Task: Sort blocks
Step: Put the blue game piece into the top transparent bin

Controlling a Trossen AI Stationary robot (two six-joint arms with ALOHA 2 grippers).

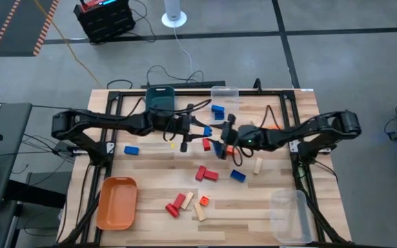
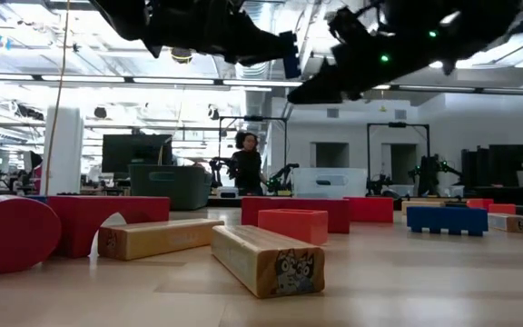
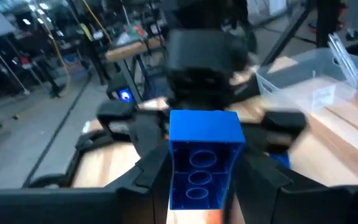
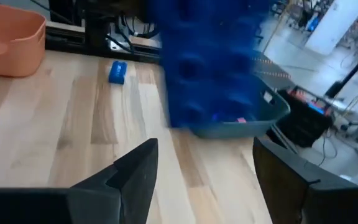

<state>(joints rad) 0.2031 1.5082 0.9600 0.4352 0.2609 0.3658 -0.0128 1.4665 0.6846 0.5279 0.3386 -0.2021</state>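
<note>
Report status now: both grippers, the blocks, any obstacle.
Left gripper shut on blue block, raised mid-table. Right gripper open, facing it. Other blocks scattered on table. Nothing in the way.

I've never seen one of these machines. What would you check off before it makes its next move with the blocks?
1. Left tool has a firm grip on the blue block: ok, the block sits between its fingers.
2. Right tool is open and empty: ok.
3. The two tools have room to pass each other: cannot tell, they are close together over mid-table.
4. Teal bin is in place at the far edge: ok.
5. Sorting is finished: not ok, loose blocks lie scattered on the table.
</note>
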